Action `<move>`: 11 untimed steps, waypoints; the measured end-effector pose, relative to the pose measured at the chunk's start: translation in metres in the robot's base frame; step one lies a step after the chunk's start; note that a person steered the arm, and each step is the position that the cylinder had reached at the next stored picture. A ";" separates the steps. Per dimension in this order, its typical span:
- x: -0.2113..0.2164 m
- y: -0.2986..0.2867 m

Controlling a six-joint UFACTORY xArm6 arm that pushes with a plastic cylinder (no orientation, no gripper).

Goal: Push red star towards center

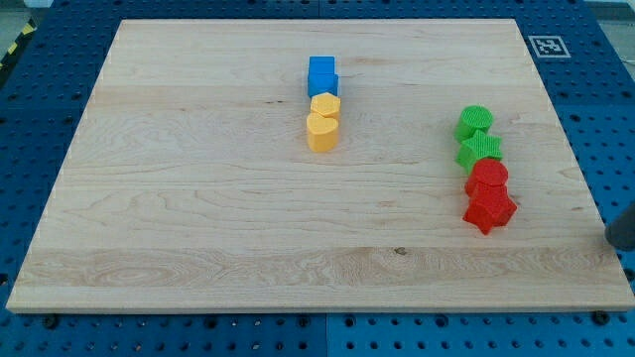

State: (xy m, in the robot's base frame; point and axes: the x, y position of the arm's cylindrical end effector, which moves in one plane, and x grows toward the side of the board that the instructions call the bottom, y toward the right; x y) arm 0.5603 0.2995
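Observation:
The red star (490,211) lies on the wooden board (198,198) at the view's right, a little below mid-height. It touches a red round block (488,176) just above it. My tip (614,241) shows as a dark rod end at the view's right edge, off the board, well to the right of the red star and slightly lower. It touches no block.
Above the red pair, a green star (480,150) and a green round block (474,121) continue the same column. Near the top centre, two blue blocks (321,74), a yellow hexagon (325,103) and a yellow heart (321,131) form another column. A marker tag (547,46) is off the top right corner.

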 end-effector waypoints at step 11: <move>-0.046 -0.186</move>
